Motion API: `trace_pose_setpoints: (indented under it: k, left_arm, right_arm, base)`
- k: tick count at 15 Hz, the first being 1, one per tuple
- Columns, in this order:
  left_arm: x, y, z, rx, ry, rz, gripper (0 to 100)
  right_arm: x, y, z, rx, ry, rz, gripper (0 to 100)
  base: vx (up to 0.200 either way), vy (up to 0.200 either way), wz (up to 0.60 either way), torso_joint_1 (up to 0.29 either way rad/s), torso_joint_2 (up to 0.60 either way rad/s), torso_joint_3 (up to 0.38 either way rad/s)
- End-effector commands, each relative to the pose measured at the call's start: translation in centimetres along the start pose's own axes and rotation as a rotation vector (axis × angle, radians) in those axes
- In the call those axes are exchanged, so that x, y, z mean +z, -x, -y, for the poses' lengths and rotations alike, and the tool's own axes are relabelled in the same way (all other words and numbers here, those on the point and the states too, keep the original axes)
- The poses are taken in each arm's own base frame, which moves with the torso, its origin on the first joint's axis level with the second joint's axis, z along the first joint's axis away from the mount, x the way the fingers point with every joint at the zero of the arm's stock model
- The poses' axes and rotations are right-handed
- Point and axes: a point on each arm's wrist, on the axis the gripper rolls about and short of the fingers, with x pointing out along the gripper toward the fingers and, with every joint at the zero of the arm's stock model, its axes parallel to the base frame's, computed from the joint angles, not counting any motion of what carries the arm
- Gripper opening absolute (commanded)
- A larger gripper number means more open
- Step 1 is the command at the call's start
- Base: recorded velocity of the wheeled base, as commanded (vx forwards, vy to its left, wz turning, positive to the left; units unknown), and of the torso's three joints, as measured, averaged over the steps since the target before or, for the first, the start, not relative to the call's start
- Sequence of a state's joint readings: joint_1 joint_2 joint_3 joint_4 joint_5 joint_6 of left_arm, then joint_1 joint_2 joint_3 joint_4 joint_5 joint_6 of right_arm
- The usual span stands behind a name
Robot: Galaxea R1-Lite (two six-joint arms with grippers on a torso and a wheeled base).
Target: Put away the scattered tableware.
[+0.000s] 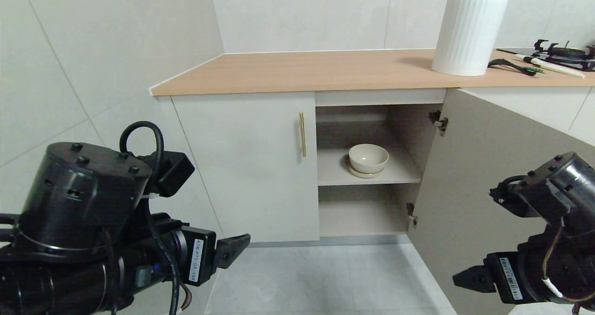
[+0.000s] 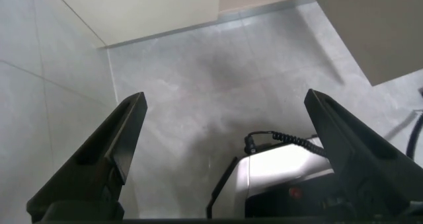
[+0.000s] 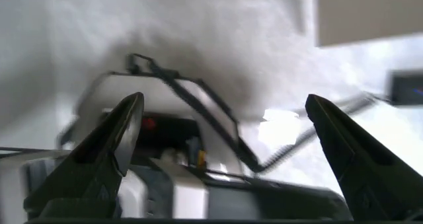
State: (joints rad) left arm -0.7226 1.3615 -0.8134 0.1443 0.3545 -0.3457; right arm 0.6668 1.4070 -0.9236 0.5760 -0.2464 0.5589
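- Nearest you, the left gripper [image 2: 225, 98] is hanging low over the grey floor tiles [image 2: 218, 52]. Its fingers are spread wide and holding nothing.
- On the other side, the right gripper [image 3: 225, 100] is sitting low beside the open cabinet door [image 1: 465, 175]. Its fingers are likewise spread apart and carrying nothing.
- Farther in, a cream bowl [image 1: 368, 158] is resting on a small plate [image 1: 364, 172] on the cabinet's upper shelf [image 1: 399, 171], so that part of the job is looking done.
- The right-hand door is standing wide open, while the left door [image 1: 246, 166] with its brass handle [image 1: 302, 134] is sitting shut. You are probably looking at closing the open door as a last step.
- Farthest off, on the wooden countertop [image 1: 302, 68], a black utensil [image 1: 511, 65] and a pale-handled one [image 1: 553, 66] are lying just beside a white ribbed cylinder [image 1: 469, 35], near the stove burner [image 1: 567, 55].
- If those two count as scattered tableware, they are what is remaining for you — I cannot tell exactly what they are from here.
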Motion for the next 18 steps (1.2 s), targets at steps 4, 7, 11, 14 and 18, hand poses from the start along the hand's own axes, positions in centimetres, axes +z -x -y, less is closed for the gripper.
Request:
trace_pose_setpoints:
  k: [4,7,11,14,18]
  left_arm:
    - [0.0,-0.1,0.0,0.012,-0.001,0.002,100]
    - [0.0,-0.1,0.0,0.012,-0.001,0.002,100]
    - [0.0,-0.3,0.1,0.014,-0.003,-0.002,100]
    - [0.0,-0.3,0.0,0.014,-0.002,-0.001,100]
    - [0.1,-0.4,0.0,0.02,0.003,-0.003,100]
  right_arm:
    - [-0.3,1.0,0.6,-0.045,0.014,-0.006,100]
    - [-0.7,1.1,1.0,-0.075,0.05,-0.046,100]
    - [-0.1,1.6,2.2,-0.125,0.034,-0.048,100]
    - [0.6,2.6,4.8,-0.18,0.006,-0.012,100]
    - [2.7,2.8,9.2,-0.34,-0.108,-0.017,100]
  base:
    - [0.0,-0.2,0.0,0.0,0.01,-0.001]
    - [0.0,-0.2,0.0,0.001,0.01,0.007]
    - [0.0,-0.2,0.0,0.0,0.0,0.001]
    - [0.0,-0.133,0.0,0.003,0.0,0.003]
    - [0.0,0.0,0.0,0.0,0.0,0.0]
